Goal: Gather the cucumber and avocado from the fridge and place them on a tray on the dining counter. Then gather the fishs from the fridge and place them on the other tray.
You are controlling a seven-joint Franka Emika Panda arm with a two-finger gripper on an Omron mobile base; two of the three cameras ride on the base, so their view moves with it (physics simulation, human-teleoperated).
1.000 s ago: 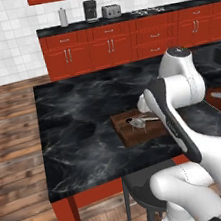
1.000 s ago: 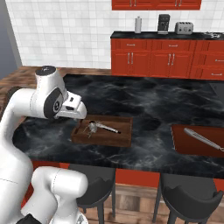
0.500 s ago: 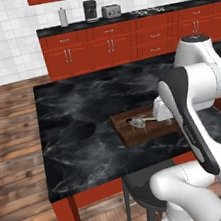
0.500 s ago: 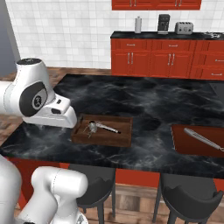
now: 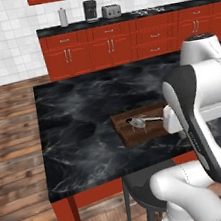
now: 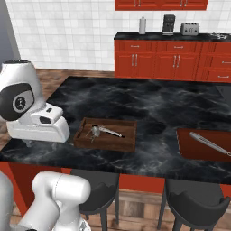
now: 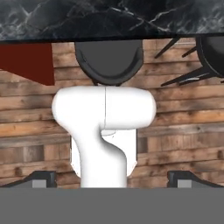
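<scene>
The two-finger gripper hangs wide open and empty – its next pickup probably wants a clean swing clear of the brown wooden tray holding 1 silvery fish.

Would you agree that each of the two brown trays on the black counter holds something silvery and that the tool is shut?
Not quite: the tool is open, not shut. The hand view shows its fingertips set wide apart at the bottom corners. The rest holds: in the right base view, each tray on the counter holds something silvery.
</scene>
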